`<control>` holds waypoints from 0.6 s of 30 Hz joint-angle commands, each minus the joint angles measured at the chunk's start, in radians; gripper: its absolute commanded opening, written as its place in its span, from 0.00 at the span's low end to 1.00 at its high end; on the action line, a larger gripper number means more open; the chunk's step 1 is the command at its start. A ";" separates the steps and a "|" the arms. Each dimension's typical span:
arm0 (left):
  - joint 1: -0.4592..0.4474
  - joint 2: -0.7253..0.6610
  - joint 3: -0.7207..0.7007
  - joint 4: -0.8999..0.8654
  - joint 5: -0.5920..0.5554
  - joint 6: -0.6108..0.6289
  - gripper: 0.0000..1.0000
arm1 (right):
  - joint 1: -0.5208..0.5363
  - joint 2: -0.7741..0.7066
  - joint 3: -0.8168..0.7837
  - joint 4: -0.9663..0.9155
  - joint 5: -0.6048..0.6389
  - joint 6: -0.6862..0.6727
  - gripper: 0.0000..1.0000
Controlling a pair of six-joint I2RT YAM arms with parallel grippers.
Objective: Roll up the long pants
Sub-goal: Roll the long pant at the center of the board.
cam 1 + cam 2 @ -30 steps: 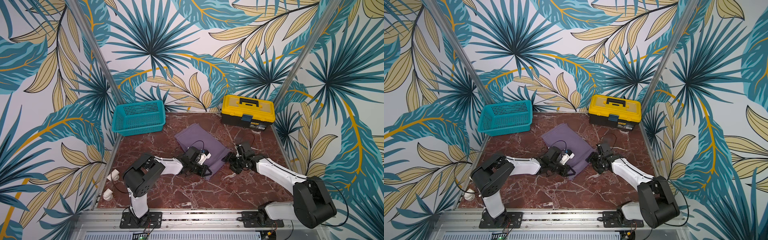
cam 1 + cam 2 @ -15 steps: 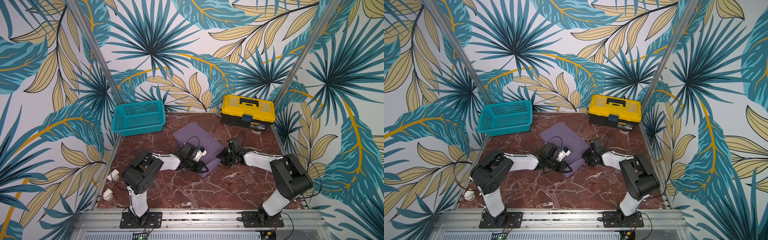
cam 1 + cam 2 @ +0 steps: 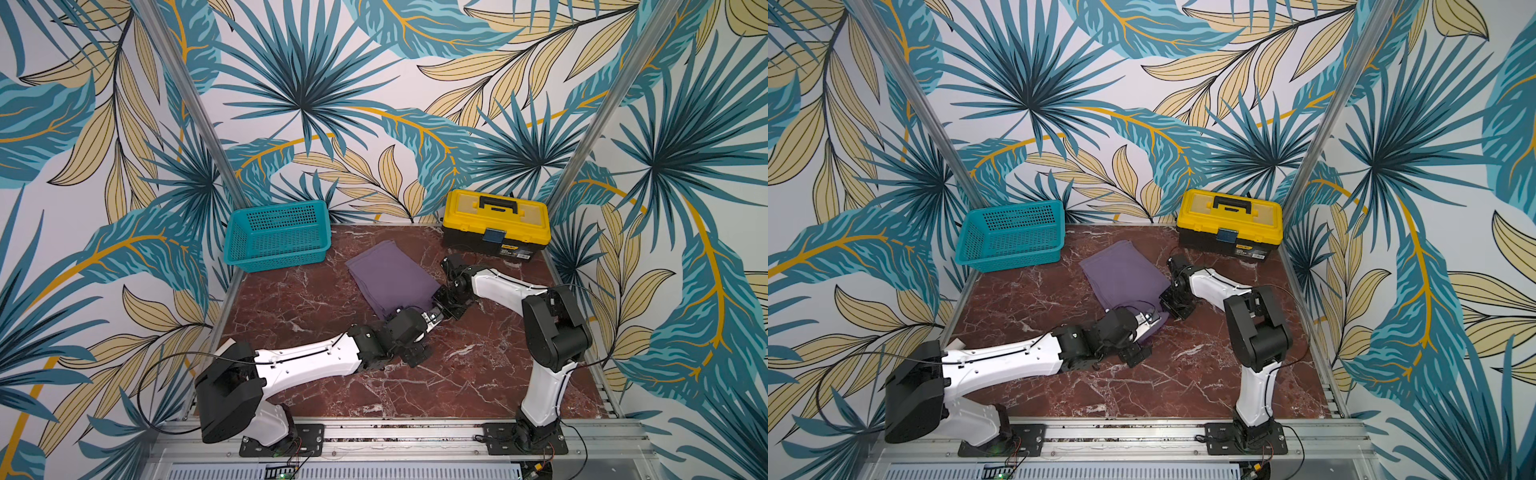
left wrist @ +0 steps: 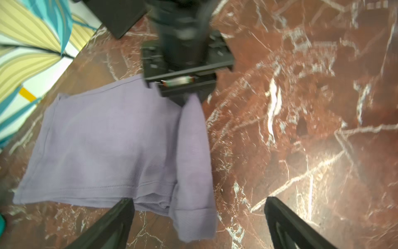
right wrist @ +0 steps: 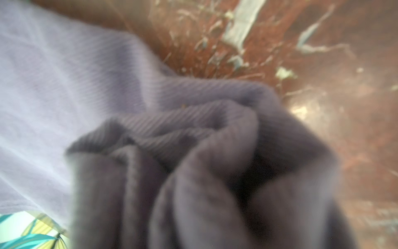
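The long pants (image 3: 390,278) (image 3: 1125,278) lie folded in a dusty-purple rectangle on the middle of the marble table. A narrow strip is turned over along their near-right edge (image 4: 193,155). My left gripper (image 3: 417,336) (image 3: 1142,332) (image 4: 198,215) hovers at the strip's near end. It is wide open, with fingers (image 4: 112,224) on either side and nothing held. My right gripper (image 3: 446,305) (image 3: 1173,305) (image 4: 189,97) is shut on the strip's other end. Bunched fabric (image 5: 193,151) fills its wrist view and hides its jaws.
A teal basket (image 3: 276,237) (image 3: 1011,235) stands at the back left. A yellow-and-black toolbox (image 3: 494,224) (image 3: 1229,222) stands at the back right. Leaf-patterned walls close three sides, and a metal rail (image 3: 395,432) runs along the front.
My left gripper has opened and let go of the pants' near edge. My right gripper has closed on the fabric, and its arm has reached slightly farther from its base.
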State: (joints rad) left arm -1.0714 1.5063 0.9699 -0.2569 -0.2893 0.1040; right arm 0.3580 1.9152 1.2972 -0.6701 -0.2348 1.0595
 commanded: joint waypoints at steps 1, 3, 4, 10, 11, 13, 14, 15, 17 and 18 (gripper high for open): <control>0.023 0.094 -0.020 0.049 -0.127 0.064 1.00 | -0.001 0.012 0.034 -0.193 -0.047 -0.098 0.20; 0.053 0.134 0.001 0.044 -0.048 0.052 1.00 | -0.002 0.015 0.043 -0.206 -0.061 -0.112 0.20; 0.072 0.146 0.007 0.047 0.014 0.039 1.00 | -0.003 0.017 0.043 -0.206 -0.073 -0.115 0.20; 0.183 0.171 -0.025 0.126 0.316 -0.080 0.83 | -0.003 0.006 0.045 -0.198 -0.127 -0.129 0.24; 0.213 0.167 -0.042 0.162 0.406 -0.113 0.75 | -0.003 0.002 0.046 -0.193 -0.126 -0.133 0.28; 0.284 0.162 -0.080 0.262 0.635 -0.225 0.50 | -0.003 -0.005 0.047 -0.175 -0.110 -0.139 0.41; 0.304 0.163 -0.097 0.313 0.722 -0.275 0.44 | -0.002 -0.010 0.045 -0.159 -0.099 -0.140 0.46; 0.325 0.172 -0.112 0.369 0.806 -0.329 0.39 | -0.005 -0.015 0.045 -0.140 -0.086 -0.143 0.53; 0.343 0.195 -0.130 0.444 0.911 -0.421 0.35 | -0.008 -0.033 0.042 -0.095 -0.067 -0.155 0.61; 0.350 0.214 -0.133 0.464 0.944 -0.469 0.33 | -0.012 -0.044 0.039 -0.070 -0.058 -0.163 0.64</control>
State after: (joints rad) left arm -0.7311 1.6943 0.8639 0.0265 0.3862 -0.1852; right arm 0.3527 1.9152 1.3354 -0.7876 -0.3161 0.9249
